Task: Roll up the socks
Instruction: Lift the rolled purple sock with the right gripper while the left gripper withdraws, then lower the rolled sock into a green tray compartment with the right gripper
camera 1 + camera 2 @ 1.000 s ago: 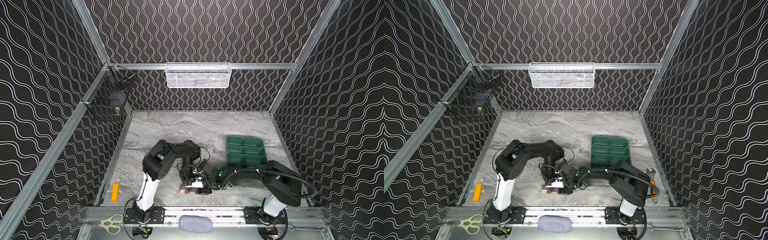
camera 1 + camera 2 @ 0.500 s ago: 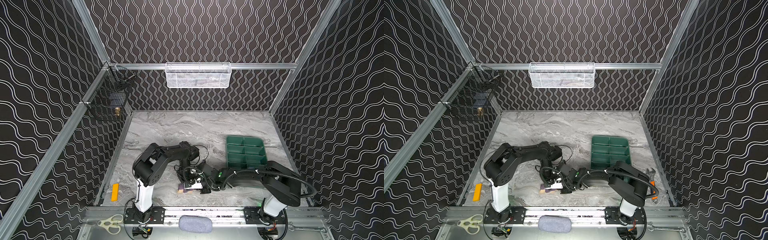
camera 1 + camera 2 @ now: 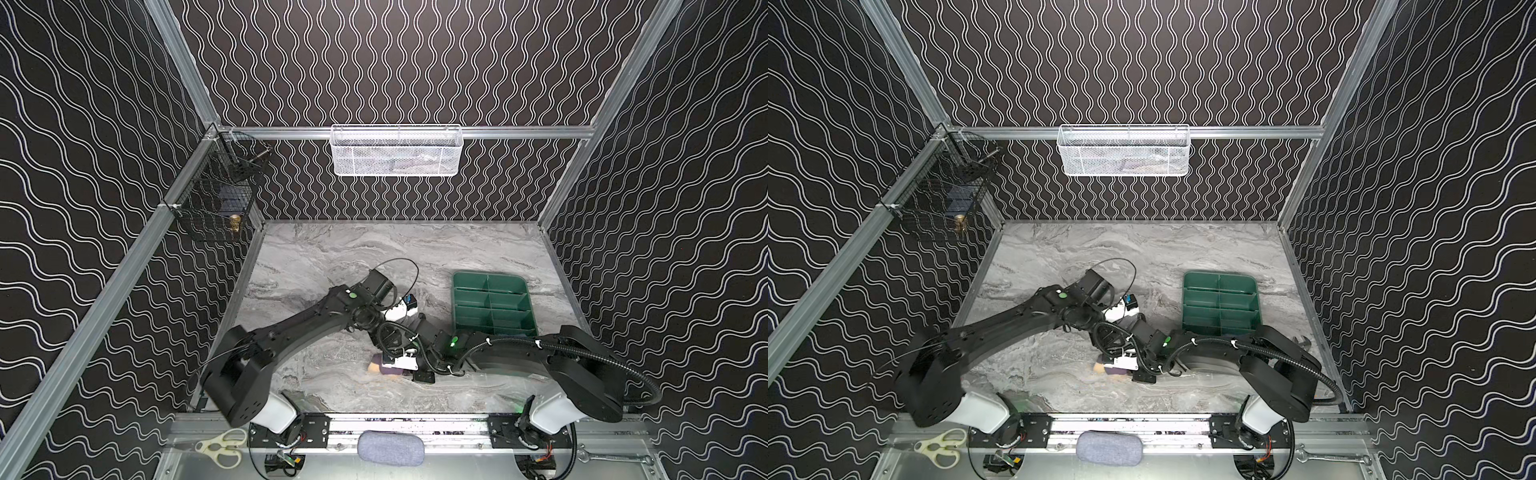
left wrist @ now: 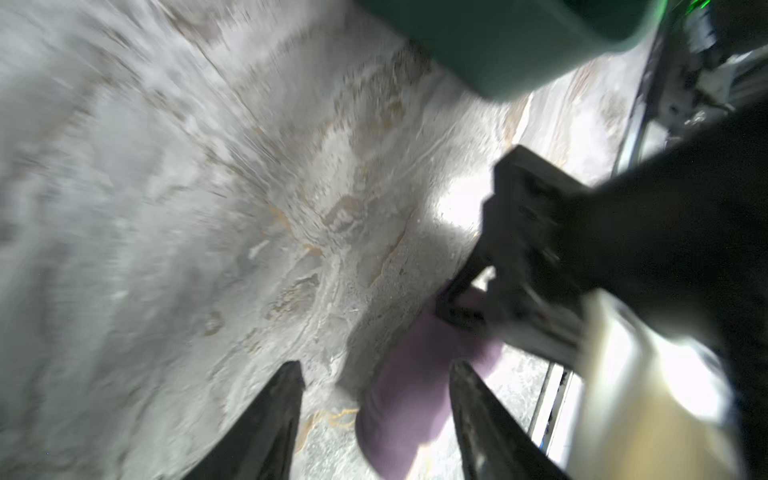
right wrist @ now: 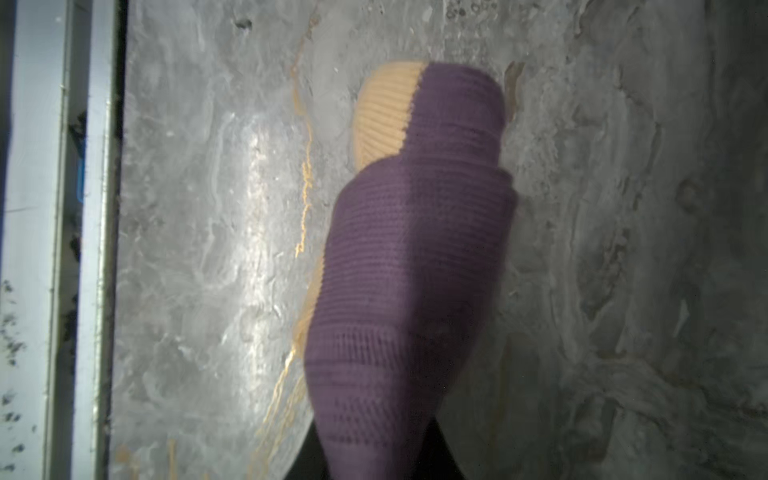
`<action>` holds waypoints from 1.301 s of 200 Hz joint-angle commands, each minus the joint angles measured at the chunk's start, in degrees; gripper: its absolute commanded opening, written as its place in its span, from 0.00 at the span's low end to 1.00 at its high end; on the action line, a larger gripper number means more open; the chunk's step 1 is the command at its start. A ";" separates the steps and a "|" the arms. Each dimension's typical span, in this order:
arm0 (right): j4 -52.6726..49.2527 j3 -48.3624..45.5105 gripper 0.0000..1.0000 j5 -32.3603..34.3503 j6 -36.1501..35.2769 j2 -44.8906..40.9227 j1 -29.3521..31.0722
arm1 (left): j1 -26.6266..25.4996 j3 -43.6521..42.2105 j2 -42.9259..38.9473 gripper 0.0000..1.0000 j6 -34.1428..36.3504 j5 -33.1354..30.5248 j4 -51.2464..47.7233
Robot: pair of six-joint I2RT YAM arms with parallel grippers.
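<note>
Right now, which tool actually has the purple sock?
The right tool: the rolled purple sock runs straight out of its jaws in its wrist view. The left tool has drawn up and away from the roll with jaws spread, clamping nothing.

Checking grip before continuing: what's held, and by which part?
The right hand pinches the rolled purple sock at its end opposite the tan part; left hand holds nothing.

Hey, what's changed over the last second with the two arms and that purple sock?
The left tool opened, apparently releasing the purple sock. The left arm dropped from upright to stretched out low, its elbow swinging toward the front left. The right tool closed and is now shut on the sock. The sock, the green tray and the grey pad stayed put.
</note>
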 commanded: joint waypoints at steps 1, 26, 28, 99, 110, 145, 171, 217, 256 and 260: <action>-2.61 0.03 0.00 -1.52 0.34 -0.98 -0.72 | 0.02 -1.09 -4.46 0.60 1.15 -1.84 1.48; -3.30 0.09 0.00 -2.38 0.30 -3.52 -2.70 | 0.02 -2.29 -11.73 0.59 0.70 -6.34 1.36; -3.43 0.11 0.00 -2.43 0.25 -3.82 -2.88 | 0.02 -2.47 -12.41 0.59 0.68 -6.73 1.34; -19.21 7.44 0.00 2.13 -5.51 -22.84 -12.27 | 0.00 -6.05 -28.11 0.59 -1.13 -13.90 1.55; -24.18 9.02 0.00 5.58 -6.89 -24.91 -13.05 | 0.04 -6.13 -28.51 0.59 -1.77 -15.04 1.21; -37.91 11.33 0.00 15.78 -10.26 -30.46 -17.29 | 0.02 -8.54 -31.19 0.59 -3.90 -18.22 2.38; -45.86 11.96 0.00 21.38 -12.45 -33.19 -20.80 | 0.03 -10.25 -32.56 0.59 -4.36 -18.27 2.93; -55.22 12.51 0.00 24.46 -16.17 -33.75 -23.22 | 0.02 -12.36 -31.35 0.59 -5.15 -14.34 5.11; -54.69 10.23 0.00 25.30 -22.06 -30.16 -25.90 | 0.06 -13.34 -29.57 0.57 -6.07 -10.30 6.66; -54.34 10.33 0.00 25.12 -22.72 -29.44 -26.34 | 0.05 -13.34 -29.49 0.57 -6.09 -9.89 6.61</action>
